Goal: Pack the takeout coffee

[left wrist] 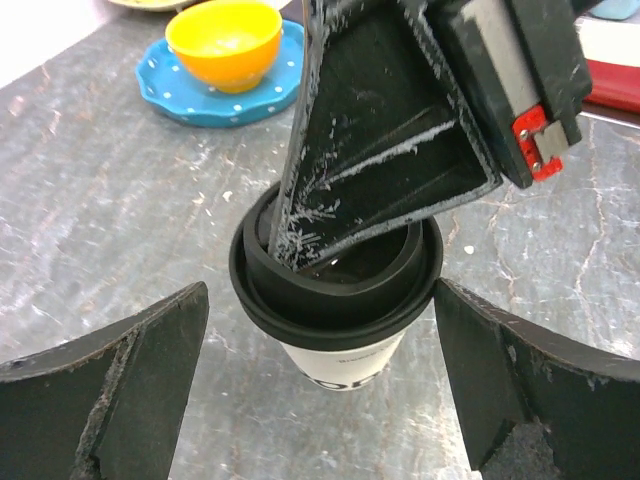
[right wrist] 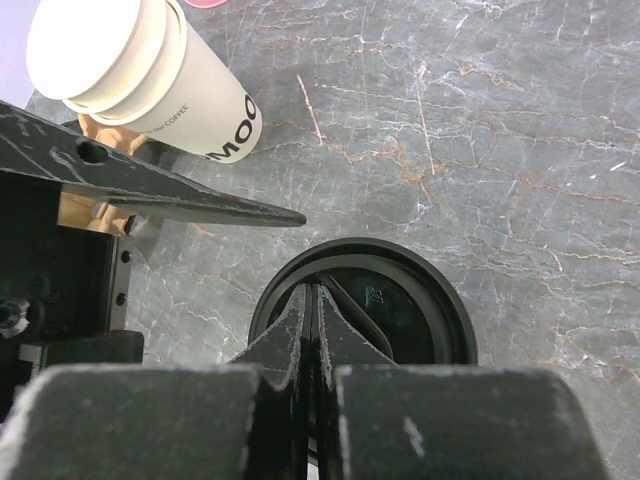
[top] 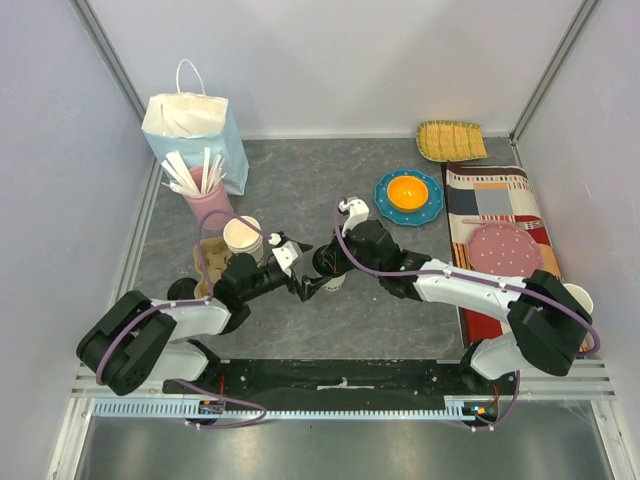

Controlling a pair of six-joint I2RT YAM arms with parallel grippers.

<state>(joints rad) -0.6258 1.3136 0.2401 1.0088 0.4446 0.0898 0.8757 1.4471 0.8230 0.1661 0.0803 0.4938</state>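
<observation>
Right now I'm watching the takeout coffee (top: 333,283) standing upright near the middle of the bench (top: 300,190), between my two arms. My left claw (left wrist: 320,300) is hanging released, its fingers (left wrist: 130,380) flanking the cup on either side without touching it. My right claw (right wrist: 315,300) is clenched on nothing, and its closed tips are dipping into the recess of the black lid (right wrist: 400,310), seemingly pressing there off-centre.

That off-centre push is what's worrying me. If I'm leaning on one side of the lid while the left fingers are closing, the cup could be tipping or skating across the stone before it's gripped. The right claw is also sitting right above the gap I'm closing, so the two claws could be clashing. Squeezing the paper wall too hard could be popping the lid loose.

Further risk is sitting nearby. The stacked paper cups (top: 243,237) are standing close to my left arm, so a wide swing toward the paper bag (top: 195,125) could be knocking them over.
</observation>
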